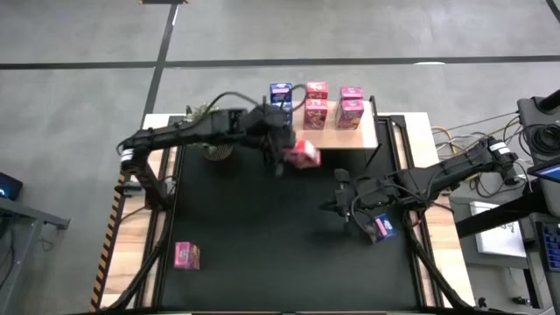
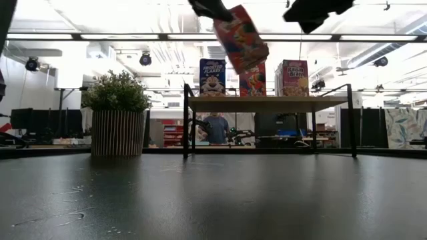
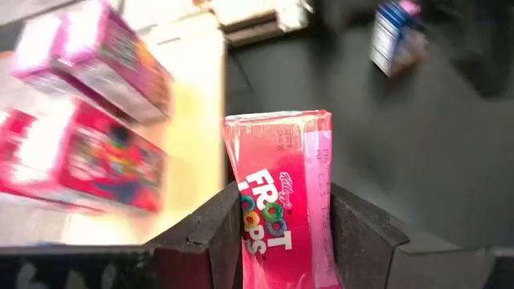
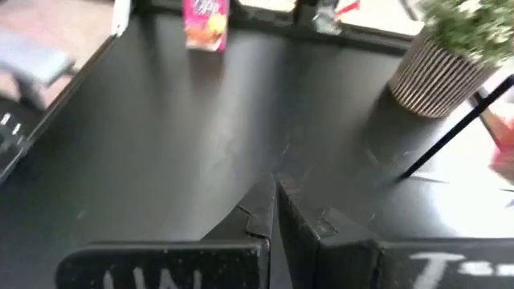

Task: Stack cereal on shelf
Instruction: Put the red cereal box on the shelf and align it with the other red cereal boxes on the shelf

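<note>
Held box: pink Froot Loops box (image 3: pixel 281 201) is seen nearest the left wrist cam, clamped between the two dark fingers (image 3: pixel 205 237) of the left gripper (image 1: pixel 286 150); one broad face is pressed by each finger, narrow side is turned to the cam.
Box vs. jaws: bottom end is sunk between the jaws, top end sticks out well past the fingertips; box is carried tilted in the low view, up in the air, in front of the shelf (image 2: pixel 267 103).
Box vs. shelf: in the high view it is held just off the wood board's front edge, over the black table (image 1: pixel 262 245), not resting on anything.
Shelf load: two blue boxes (image 1: pixel 281 94) and four pink/red boxes (image 1: pixel 316 112) are stood on the board, toward the back and middle.
Other boxes: one pink box (image 1: pixel 186 255) is laid on the table near the left-front corner; one blue box (image 1: pixel 381 227) is laid beside the right arm.
Right gripper (image 1: pixel 343 210): fingers are pressed together, nothing is held; parked low over the table's right-middle.
Plant (image 1: pixel 213 149): stood by the shelf's left end, partly covered by the left arm.
Hard to tell: shelf boxes are blurred in the left wrist view, prints unreadable; held box's lower end is hidden by the jaws; the grippers are cut off at the low view's top edge.
</note>
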Controlling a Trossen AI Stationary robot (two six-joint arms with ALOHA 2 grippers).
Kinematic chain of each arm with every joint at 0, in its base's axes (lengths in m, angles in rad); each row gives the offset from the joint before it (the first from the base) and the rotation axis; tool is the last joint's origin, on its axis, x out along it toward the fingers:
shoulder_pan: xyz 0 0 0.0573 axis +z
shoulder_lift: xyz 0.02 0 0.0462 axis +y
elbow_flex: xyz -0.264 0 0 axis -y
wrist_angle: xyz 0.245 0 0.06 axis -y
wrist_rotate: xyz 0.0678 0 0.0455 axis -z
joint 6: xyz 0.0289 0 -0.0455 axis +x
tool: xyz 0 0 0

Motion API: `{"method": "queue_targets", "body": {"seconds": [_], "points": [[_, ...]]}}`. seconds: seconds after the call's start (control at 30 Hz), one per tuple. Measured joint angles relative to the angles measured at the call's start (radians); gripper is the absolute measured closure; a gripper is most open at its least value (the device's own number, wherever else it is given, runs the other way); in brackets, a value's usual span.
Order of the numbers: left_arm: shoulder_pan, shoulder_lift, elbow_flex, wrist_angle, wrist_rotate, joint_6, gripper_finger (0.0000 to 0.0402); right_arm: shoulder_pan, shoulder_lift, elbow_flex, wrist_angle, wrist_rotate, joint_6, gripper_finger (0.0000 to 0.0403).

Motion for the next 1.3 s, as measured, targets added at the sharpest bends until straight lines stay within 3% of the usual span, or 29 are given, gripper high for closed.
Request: {"method": "queue_targets", "body": {"seconds": [0.13,0.3,0.47,1.03,1.3], "points": [[0.058,0.111,0.167,-0.060,0.000,0.028,0.0253,0.046,-0.019,0.000,-0.051,0.015,0.017,0.0394],[0.098,0.248,0.355,-0.145,0.006,0.045,0.0253,0.093,-0.037,-0.009,-0.074,0.106,0.026,0.0394],[0.123,0.372,0.518,-0.228,0.008,0.060,0.0253,0.109,-0.046,-0.014,-0.077,0.109,0.029,0.0394],[0.158,0.389,0.485,-0.160,0.001,0.104,0.0250,0.109,-0.046,-0.023,-0.068,0.109,0.026,0.0394],[0.159,0.393,0.483,-0.155,0.017,0.096,0.0204,0.109,-0.046,-0.023,-0.068,0.109,0.028,0.0394]]}}
